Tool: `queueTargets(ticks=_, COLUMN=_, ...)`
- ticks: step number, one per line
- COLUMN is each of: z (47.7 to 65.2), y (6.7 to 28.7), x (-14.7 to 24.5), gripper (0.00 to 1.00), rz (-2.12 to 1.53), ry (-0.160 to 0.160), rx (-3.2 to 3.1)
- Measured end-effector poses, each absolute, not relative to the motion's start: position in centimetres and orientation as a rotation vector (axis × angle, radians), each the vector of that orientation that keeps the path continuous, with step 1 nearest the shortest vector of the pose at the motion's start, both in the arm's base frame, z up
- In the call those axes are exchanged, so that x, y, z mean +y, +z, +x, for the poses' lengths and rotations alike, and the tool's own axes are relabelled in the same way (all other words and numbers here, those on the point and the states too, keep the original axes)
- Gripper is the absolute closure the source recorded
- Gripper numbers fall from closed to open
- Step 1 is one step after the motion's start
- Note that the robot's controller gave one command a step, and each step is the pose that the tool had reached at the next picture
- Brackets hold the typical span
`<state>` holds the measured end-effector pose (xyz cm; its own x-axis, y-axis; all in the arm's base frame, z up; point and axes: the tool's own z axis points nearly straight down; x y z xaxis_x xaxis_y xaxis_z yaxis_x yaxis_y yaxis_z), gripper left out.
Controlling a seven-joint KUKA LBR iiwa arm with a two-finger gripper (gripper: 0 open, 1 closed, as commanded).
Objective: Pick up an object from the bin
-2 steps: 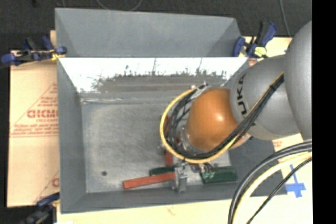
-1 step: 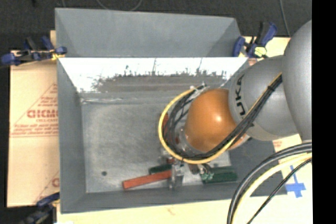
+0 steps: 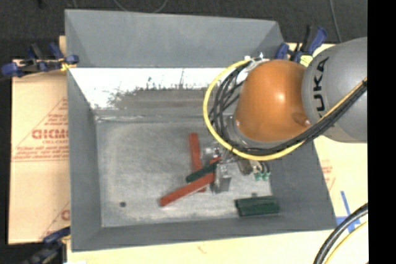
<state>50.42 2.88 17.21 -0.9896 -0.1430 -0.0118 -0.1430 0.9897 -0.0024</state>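
While nothing is lifted yet, we see the fingers [image 3: 218, 177] low in the grey metal bin [image 3: 83, 164], right of its middle, where a long flat red stick [image 3: 180, 194], a shorter flat red stick [image 3: 195, 148] and a thin dark green stick [image 3: 199, 177] cross. We judge that grasp and lift both remain, and we cannot tell how far the fingers are parted or whether they grip anything.

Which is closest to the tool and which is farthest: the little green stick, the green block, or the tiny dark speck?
1. The green stick: right beside the tool, on its left in the camera view.
2. The green block: lower right of the tool, by the front wall of the bin.
3. The dark speck: far off to the left.
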Motion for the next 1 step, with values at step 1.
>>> queueTargets(ticks=1, z=51.34, y=26.30, x=-0.12, gripper=1.00, rz=-0.217, ry=-0.005, rx=3.121)
